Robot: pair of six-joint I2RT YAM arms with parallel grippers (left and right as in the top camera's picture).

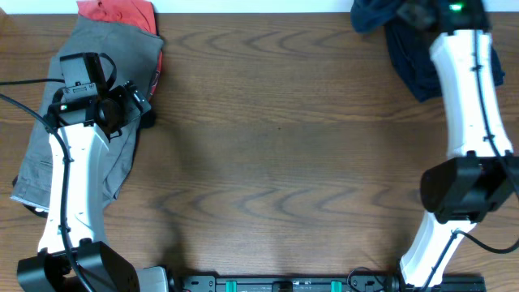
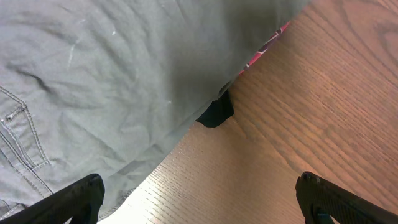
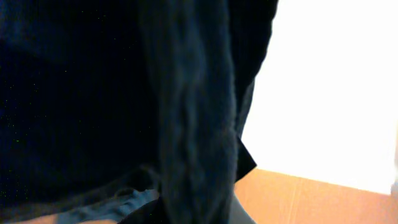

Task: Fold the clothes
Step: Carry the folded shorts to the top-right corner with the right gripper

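Wooden table [image 1: 284, 146]; right arm [image 1: 466, 89] outstretched over denim [image 1: 408, 69].

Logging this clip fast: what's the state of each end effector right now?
Left end effector: open, empty, at the edge of the grey shorts.
Right end effector: closed, holding cloth; dark blue cloth fills its view.

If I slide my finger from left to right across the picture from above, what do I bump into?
You meet grey shorts → bare table → dark blue clothes. The red cloth lies at the top end of the shorts, so it has no clear place in the line.
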